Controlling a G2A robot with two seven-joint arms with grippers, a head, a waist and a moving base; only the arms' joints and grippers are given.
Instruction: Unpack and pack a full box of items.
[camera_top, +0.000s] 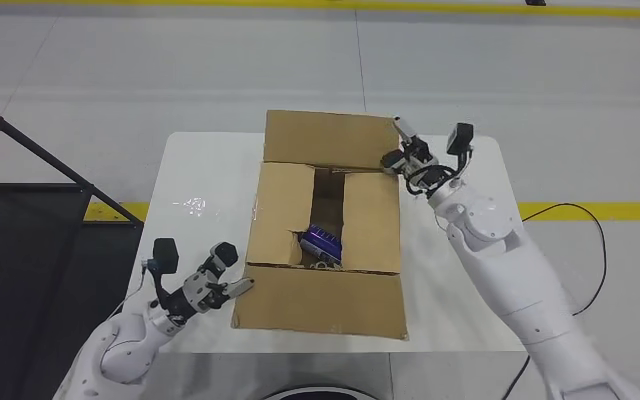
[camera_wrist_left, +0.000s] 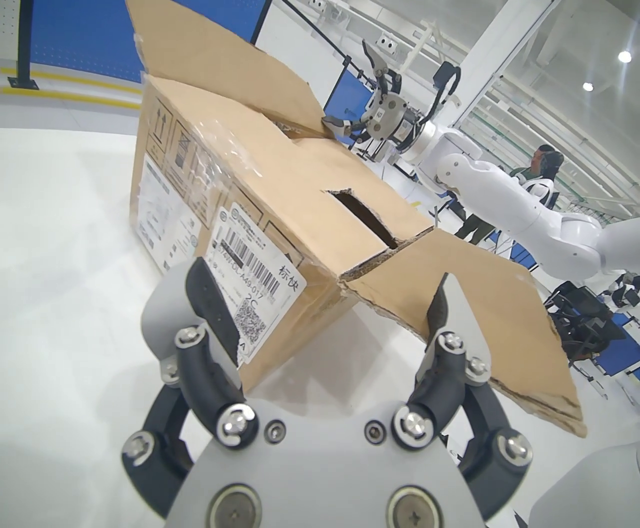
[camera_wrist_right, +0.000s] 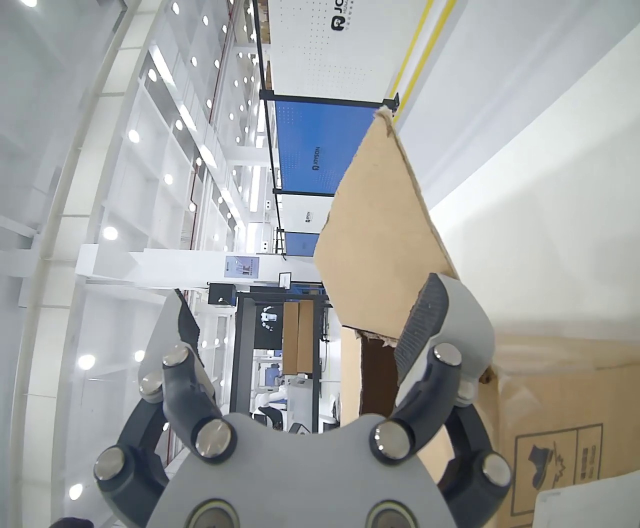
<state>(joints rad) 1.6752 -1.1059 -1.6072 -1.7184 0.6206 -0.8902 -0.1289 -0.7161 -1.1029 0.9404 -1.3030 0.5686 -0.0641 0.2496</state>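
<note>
A brown cardboard box (camera_top: 290, 210) stands in the middle of the white table (camera_top: 200, 180), its flaps spread partly open. Through the gap between the inner flaps a blue packet (camera_top: 323, 240) shows inside. My left gripper (camera_top: 228, 277) sits open just off the box's near left corner, beside the near flap (camera_wrist_left: 465, 310), holding nothing. In its wrist view the box's labelled side (camera_wrist_left: 200, 220) is close in front of the left gripper (camera_wrist_left: 325, 310). My right gripper (camera_top: 397, 147) is open at the box's far right corner, one fingertip (camera_wrist_right: 425, 310) against the raised far flap (camera_wrist_right: 380, 240).
The table's bare strips run along the left and right of the box. A dark rack (camera_top: 40, 230) stands off the table's left side. Yellow floor lines (camera_top: 560, 210) run past the table.
</note>
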